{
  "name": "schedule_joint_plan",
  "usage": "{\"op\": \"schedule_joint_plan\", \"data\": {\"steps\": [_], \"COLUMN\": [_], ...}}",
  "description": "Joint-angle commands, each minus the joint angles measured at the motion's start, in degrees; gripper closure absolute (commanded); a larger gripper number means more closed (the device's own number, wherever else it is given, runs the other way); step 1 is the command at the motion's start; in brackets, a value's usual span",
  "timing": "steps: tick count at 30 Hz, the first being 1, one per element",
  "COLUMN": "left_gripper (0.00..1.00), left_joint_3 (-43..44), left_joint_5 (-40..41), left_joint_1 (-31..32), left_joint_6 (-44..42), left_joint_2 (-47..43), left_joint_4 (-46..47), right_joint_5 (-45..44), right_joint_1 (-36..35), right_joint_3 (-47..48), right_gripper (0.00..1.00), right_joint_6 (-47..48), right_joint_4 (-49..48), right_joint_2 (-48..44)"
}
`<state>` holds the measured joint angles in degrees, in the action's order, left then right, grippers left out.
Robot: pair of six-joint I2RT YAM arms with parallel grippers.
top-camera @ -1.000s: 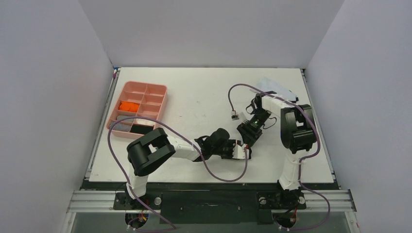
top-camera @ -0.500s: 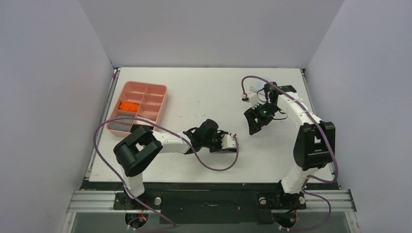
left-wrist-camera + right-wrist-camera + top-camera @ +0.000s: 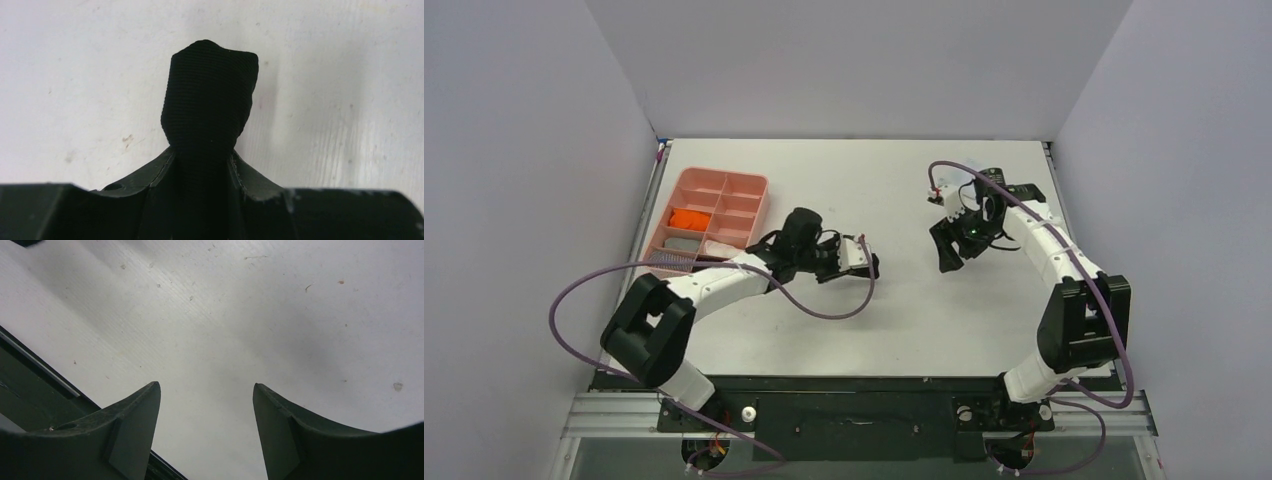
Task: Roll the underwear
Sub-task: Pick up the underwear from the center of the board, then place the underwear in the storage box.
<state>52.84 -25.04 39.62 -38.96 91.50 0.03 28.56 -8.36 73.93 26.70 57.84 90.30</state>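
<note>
Black underwear [image 3: 207, 97], rolled into a tight bundle, sticks out from between my left gripper's fingers [image 3: 150, 172], just above the white table. My left gripper [image 3: 201, 152] is shut on it. From above, that gripper [image 3: 869, 266] hangs over the table's middle, right of the pink tray. Orange underwear [image 3: 689, 217] lies rolled in one of the tray's left compartments. My right gripper [image 3: 945, 252] is over the table's right half, apart from the left one. In its own view the right gripper [image 3: 206, 386] is open with only bare table between its fingers.
The pink divided tray [image 3: 724, 174] stands at the table's left, and its near compartments hold grey and white cloth items [image 3: 686, 258]. A dark edge rail [image 3: 30, 385] shows at the lower left of the right wrist view. Purple cables loop from both arms.
My left arm has swung left and away from the near edge, toward the tray, carrying the black roll. My right arm has risen and moved away from the near edge and farther from the left gripper.
</note>
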Motion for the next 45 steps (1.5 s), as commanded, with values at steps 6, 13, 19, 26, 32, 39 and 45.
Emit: {"op": "schedule_joint_plan", "data": {"steps": [6,13,19,26,32,39,45], "left_gripper": [1.0,1.0,1.0,1.0,1.0,1.0,1.0], "left_joint_3": [7.65,13.06,26.51,30.24,33.66,36.75,38.51], "left_joint_5": [-14.35,-23.49,-27.34,-24.68,-22.29,-22.84,-24.86], "left_joint_1": [-20.51,-38.34,-48.14,-51.86,-52.45,-52.54,-52.6], "left_joint_6": [-18.64,-37.13,-48.48,-57.02,-64.02,-69.8,-75.76], "left_joint_2": [-10.84,-9.22,3.18,10.62,16.0,20.58,23.75], "left_joint_4": [-21.21,-27.88,-42.83,-44.69,-48.26,-51.39,-56.73], "right_joint_5": [-1.38,0.8,1.16,1.14,1.15,0.87,1.01], "right_joint_1": [-4.93,-5.18,-5.11,-4.84,-4.26,-3.64,-2.71], "right_joint_3": [-2.3,-4.23,-5.87,-6.56,-6.77,-7.17,-7.23], "right_gripper": [0.36,0.36,0.36,0.36,0.36,0.36,0.36], "right_joint_6": [0.07,-0.2,-0.37,-0.34,-0.33,-0.18,-0.07], "right_joint_4": [-5.37,-8.68,-10.32,-10.84,-10.81,-10.78,-10.74], "right_joint_2": [-3.23,-1.44,-0.84,-0.13,0.69,1.14,1.15]}}
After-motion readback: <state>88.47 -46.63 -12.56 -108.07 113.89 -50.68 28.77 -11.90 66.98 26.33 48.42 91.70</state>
